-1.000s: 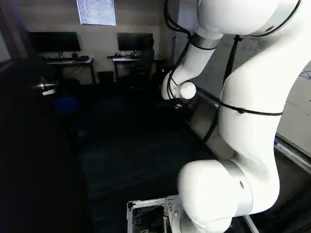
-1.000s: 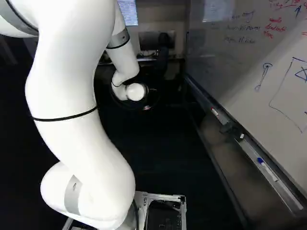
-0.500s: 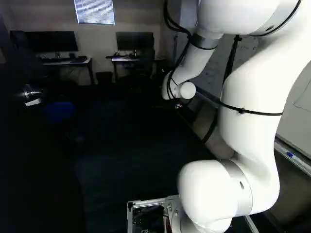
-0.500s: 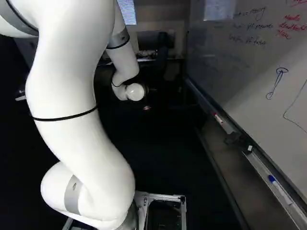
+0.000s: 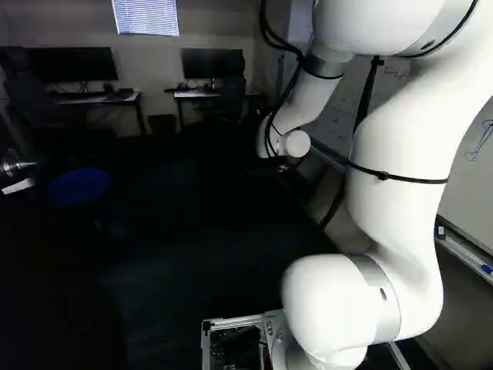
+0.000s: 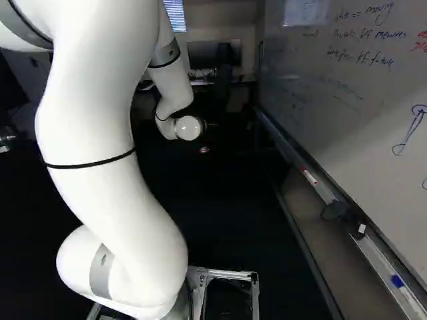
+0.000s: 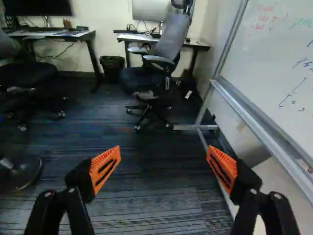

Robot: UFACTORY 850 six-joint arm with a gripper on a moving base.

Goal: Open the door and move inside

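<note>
A dark carpeted floor (image 7: pixel 161 196) runs into the room, and the base has moved forward over it since the earlier pictures, so nearer things spread outward in both base views. The big white wall board (image 6: pixel 307 100), along the right, carries handwriting in dark and red ink and a drawn figure of joined loops; the words are too faint and slanted to read surely. The dark door (image 5: pixel 46 293), the thing to be opened, is at the left of the left base view, its outline mostly lost in shadow. The white jointed arm (image 5: pixel 400 154) keeps its pose against the joint at its foot. Against the far wall, two pale-topped benches (image 7: pixel 200 45) hold black monitors (image 5: pixel 73 65), and a grey high-backed office chair (image 7: pixel 171 39) stands at one. A round blue seat (image 5: pixel 77 186) is near the door. The black claw (image 7: pixel 163 159) with orange pads is wide, carpet showing between its fingers; it is too dark to make out in the base views. The silver metal door handle (image 5: pixel 17 163) is now at the left base view's very edge, above a pale strip (image 5: pixel 18 186). Smallest, a red-and-white marker (image 6: pixel 309 177) lies on the board's tray.
</note>
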